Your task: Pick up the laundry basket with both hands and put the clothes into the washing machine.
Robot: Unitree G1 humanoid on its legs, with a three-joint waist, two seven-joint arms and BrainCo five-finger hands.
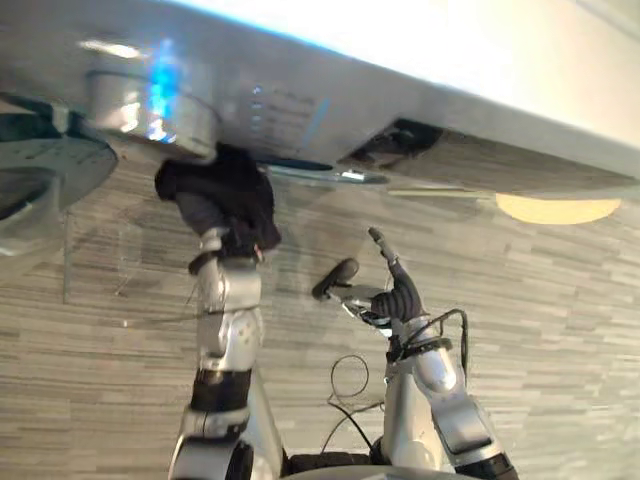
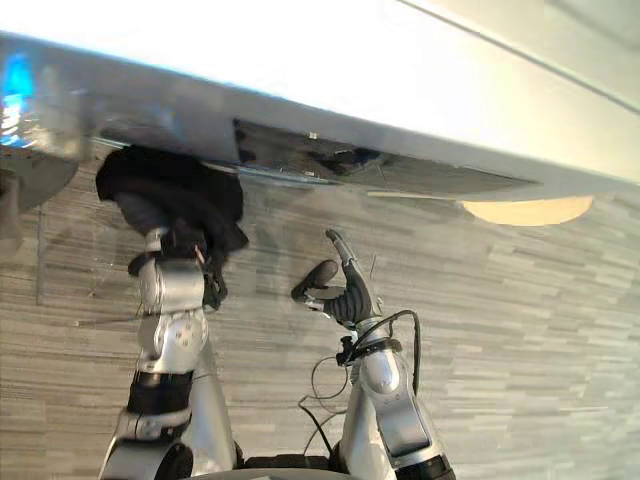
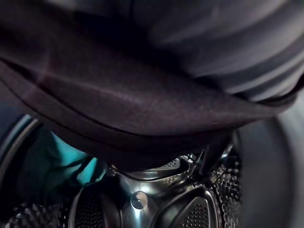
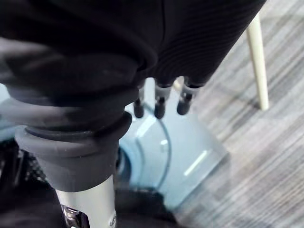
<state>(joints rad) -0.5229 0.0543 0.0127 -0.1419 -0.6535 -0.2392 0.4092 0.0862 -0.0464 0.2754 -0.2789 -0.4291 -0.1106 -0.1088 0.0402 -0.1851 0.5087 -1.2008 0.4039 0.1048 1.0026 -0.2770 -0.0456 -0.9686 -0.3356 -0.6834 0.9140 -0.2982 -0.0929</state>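
Left hand (image 1: 222, 243) up at mouth of washing machine (image 1: 420, 80), buried in dark cloth (image 1: 228, 195). Fingers hidden, so can't tell whether clenched or loose. Cloth bunched over hand, touching machine's front edge, partly inside the opening. Past cloth, in left wrist view: steel drum (image 3: 142, 204) w/ teal garment (image 3: 71, 164) lying inside at one side. Right hand (image 1: 392, 298) lower, well apart from cloth, over grey plank floor (image 1: 560, 330). Fingers (image 4: 160, 102) straight, thumb spread, grasping nothing. Clear door (image 4: 183, 159) swung open on left arm's side.
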